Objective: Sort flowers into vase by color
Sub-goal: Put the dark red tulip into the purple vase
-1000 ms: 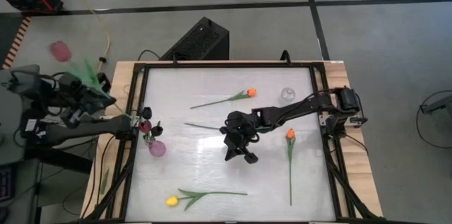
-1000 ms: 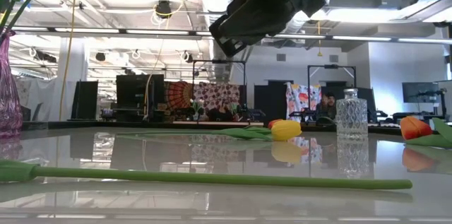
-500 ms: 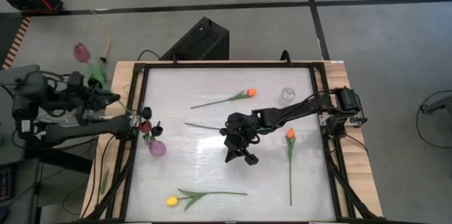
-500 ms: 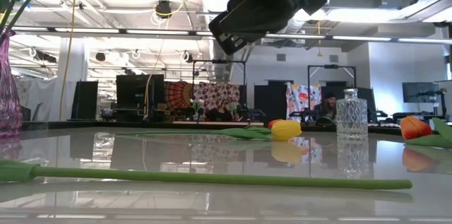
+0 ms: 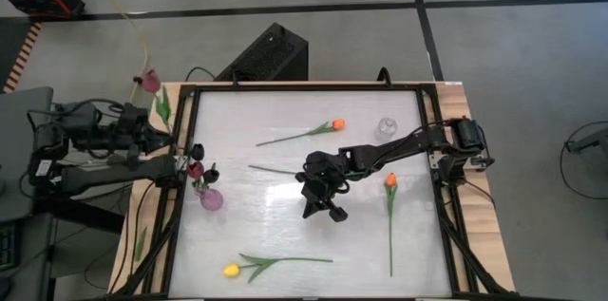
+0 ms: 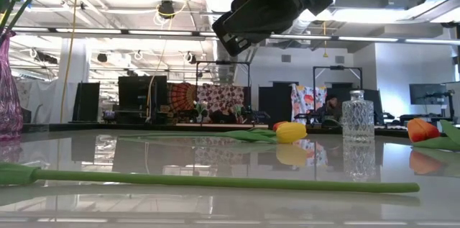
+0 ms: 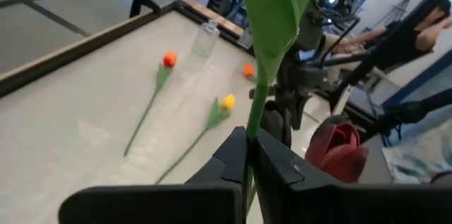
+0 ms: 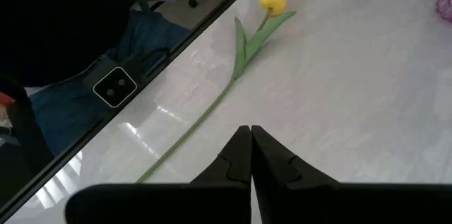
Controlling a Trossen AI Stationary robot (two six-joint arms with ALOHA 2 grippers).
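Left gripper point(image 7: 251, 155) clamps tulip point(image 7: 272, 33); maroon tulips point(image 5: 196, 170) in vase point(image 5: 211, 199)

yellow tulip point(image 5: 231, 270) | orange tulips point(image 5: 337, 124) | maroon tulip point(image 7: 337, 150) | purple vase point(image 5: 211, 199)

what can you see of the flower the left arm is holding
The maroon tulip is clamped by its thin green stem between the shut fingers of the left gripper, out past the table's left edge. It looks artificial. A broad green leaf rises along the stem in the left wrist view. In the high view its dark pink head sits beyond the table's far-left corner, nothing else touching it.
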